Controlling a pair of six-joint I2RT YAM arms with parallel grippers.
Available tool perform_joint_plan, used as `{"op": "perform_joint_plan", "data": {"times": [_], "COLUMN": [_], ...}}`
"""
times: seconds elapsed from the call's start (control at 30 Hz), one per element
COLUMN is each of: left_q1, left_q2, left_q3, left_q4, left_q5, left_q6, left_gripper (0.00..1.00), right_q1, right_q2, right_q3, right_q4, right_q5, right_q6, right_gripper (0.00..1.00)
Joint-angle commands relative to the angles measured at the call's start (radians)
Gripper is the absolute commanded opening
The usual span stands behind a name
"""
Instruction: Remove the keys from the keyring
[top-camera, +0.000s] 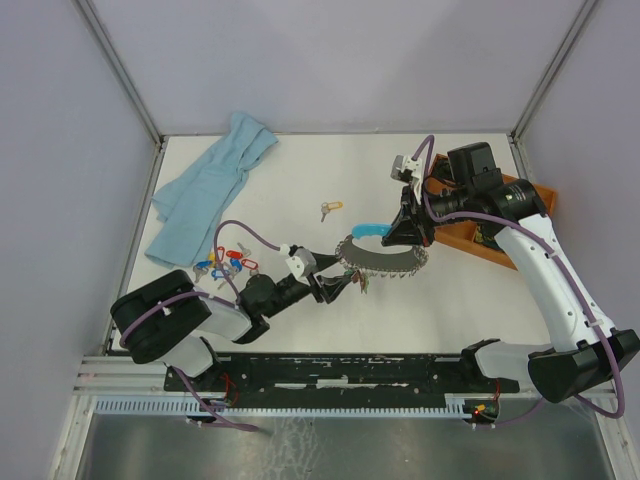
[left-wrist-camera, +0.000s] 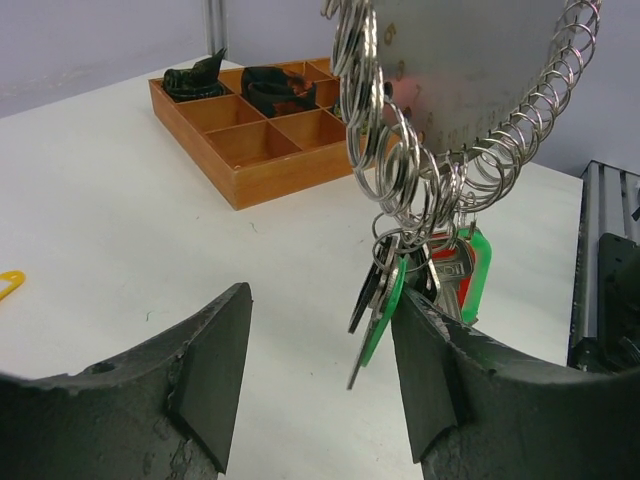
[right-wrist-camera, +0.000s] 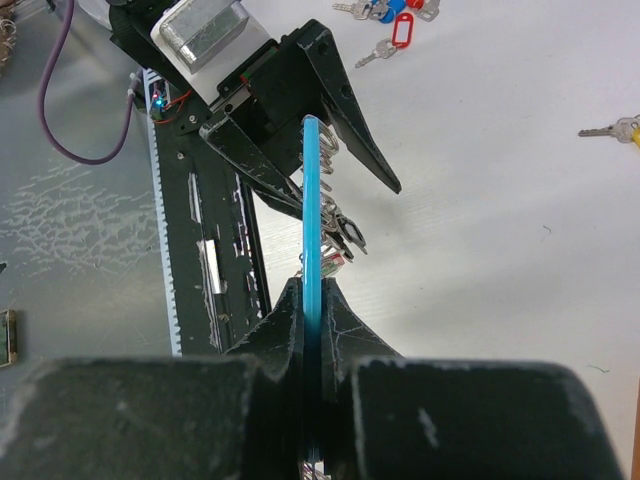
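The right hand (right-wrist-camera: 312, 310) pinches the keyring (top-camera: 385, 262) tight by its light-blue stretch, holding the loop on edge above the middle of the desk (top-camera: 300, 170). The green-tagged keys (left-wrist-camera: 400, 290) dangle from its near-left end, long axes pointing down, between the fingers of the open left hand (left-wrist-camera: 320, 340) (crowding one finger, well off the other). The left arm is plainly nearer; closing squarely probably calls for a small sideways shift.
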Motion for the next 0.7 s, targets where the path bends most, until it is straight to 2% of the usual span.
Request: {"op": "perform_joint_plan", "data": {"times": [0.0, 0.07, 0.4, 0.57, 0.6, 0.67], "left_q1": [-0.001, 0.0, 0.005, 0.007, 0.008, 0.009], "left_q2": [0.002, 0.0, -0.044, -0.065, -0.071, -0.082], "left_q3": [0.028, 0.024, -0.02, -0.033, -0.035, -0.039], "left_q4": [0.032, 0.034, 0.018, 0.008, 0.003, -0.005], "left_q5": [0.019, 0.018, 0.011, 0.034, 0.04, 0.05], "left_q6": [0.079, 0.079, 0.078, 0.082, 0.084, 0.09], "left_gripper": [0.64, 0.62, 0.39, 0.35, 0.3, 0.12], "right_q1": [0.001, 0.001, 0.005, 0.006, 0.005, 0.006], "right_q2": [-0.013, -0.01, -0.011, -0.009, -0.008, -0.007], "right_q3": [0.005, 0.005, 0.004, 0.003, 0.004, 0.002], "right_q4": [0.019, 0.018, 0.016, 0.017, 0.017, 0.017], "right_q5": [-0.075, -0.074, -0.071, -0.071, -0.071, -0.071], "right_q6": [-0.018, -0.019, -0.021, -0.021, -0.022, -0.021], "right_gripper": [0.0, 0.01, 0.01, 0.01, 0.0, 0.01]}}
